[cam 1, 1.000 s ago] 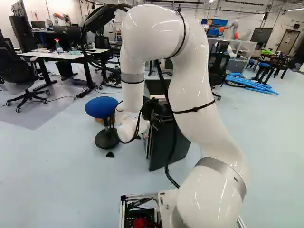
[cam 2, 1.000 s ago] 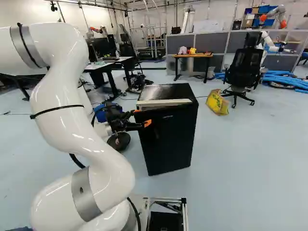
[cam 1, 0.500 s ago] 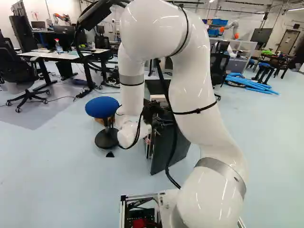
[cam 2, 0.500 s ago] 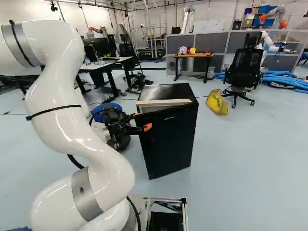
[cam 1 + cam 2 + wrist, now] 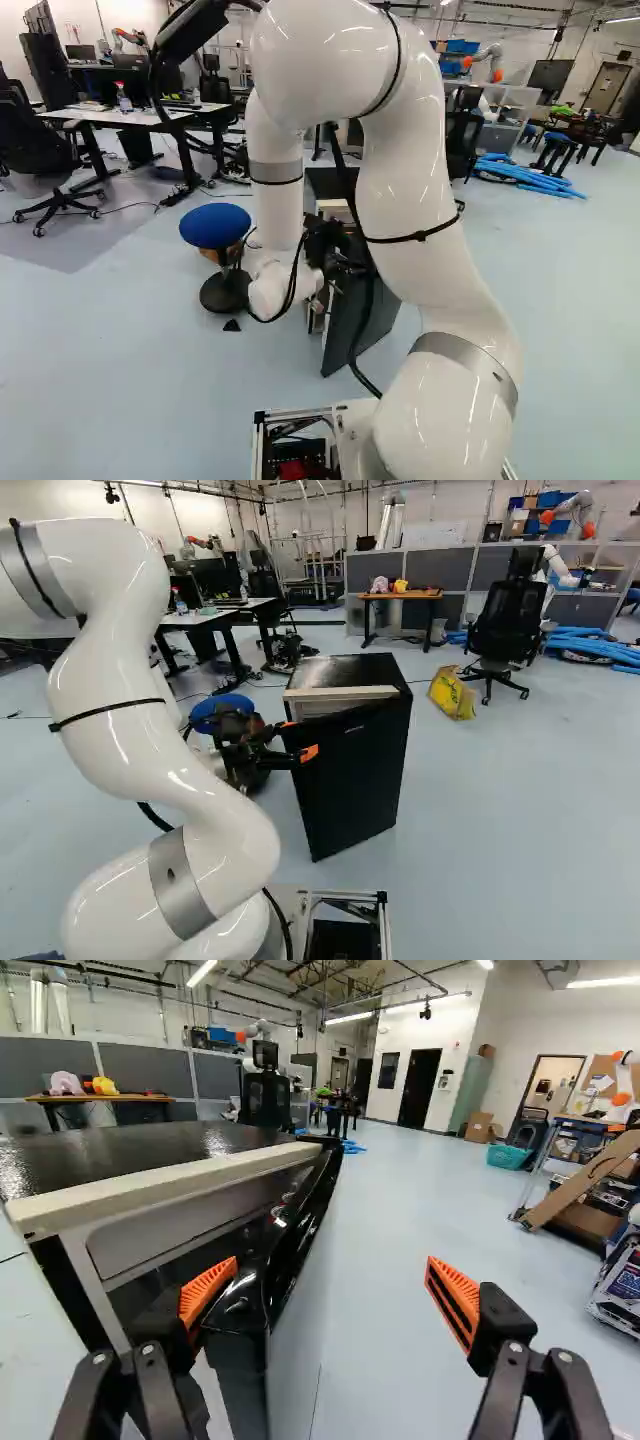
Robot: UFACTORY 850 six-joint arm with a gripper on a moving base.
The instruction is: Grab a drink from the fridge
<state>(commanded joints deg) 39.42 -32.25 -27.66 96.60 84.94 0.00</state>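
My gripper is at the free edge of the black fridge in the right base view. The fridge door stands partly open. In the wrist view the gripper is wide open: one orange-padded finger reaches behind the door edge on its inner side, close against it, while the other finger stands off the door's outer face. The door is not clamped. A pale compartment shows inside under the fridge's white front rim. No drink can be made out.
A blue stool stands beside the fridge in the left base view. Behind are a white desk, a yellow bag and a black office chair. Another robot is far back at the right. A cart stands beyond the outer finger.
The fridge door has swung wider, its free edge coming toward the base. My arm has drawn the gripper back along with it. The base has not moved.
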